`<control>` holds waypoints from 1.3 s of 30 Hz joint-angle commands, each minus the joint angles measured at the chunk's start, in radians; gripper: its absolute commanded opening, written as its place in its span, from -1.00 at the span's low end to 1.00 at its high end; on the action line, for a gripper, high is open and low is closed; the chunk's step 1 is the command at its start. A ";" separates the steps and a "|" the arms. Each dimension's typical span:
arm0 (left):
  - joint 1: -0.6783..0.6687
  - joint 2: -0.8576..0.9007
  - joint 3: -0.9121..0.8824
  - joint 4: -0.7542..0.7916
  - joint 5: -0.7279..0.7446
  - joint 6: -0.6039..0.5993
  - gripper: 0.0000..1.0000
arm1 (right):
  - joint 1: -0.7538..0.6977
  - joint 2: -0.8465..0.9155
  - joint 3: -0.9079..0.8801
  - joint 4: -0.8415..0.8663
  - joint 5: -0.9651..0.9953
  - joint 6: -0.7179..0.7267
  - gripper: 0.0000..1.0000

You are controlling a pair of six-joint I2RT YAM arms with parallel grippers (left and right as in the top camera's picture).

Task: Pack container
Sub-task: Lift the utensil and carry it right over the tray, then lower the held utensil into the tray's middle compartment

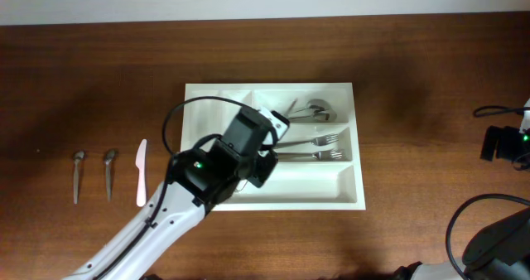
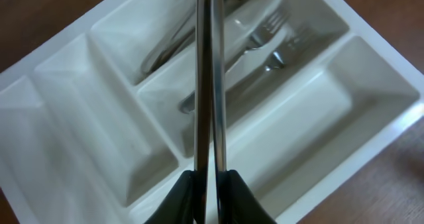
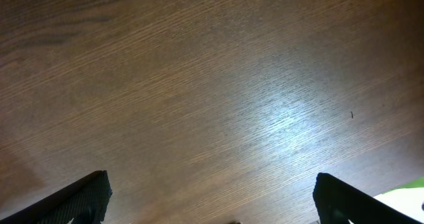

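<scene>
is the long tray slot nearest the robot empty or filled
Empty, as far as visible: the container's nearest slot shows only bare white plastic.

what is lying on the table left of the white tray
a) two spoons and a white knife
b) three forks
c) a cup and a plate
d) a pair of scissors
a: the overhead view shows a spoon, a second spoon and a white knife lying side by side to the left of the tray, all outside it.
</scene>
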 commanded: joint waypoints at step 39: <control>-0.016 0.006 0.017 -0.137 0.163 0.832 -0.63 | 0.002 -0.022 -0.002 0.003 -0.002 -0.006 0.98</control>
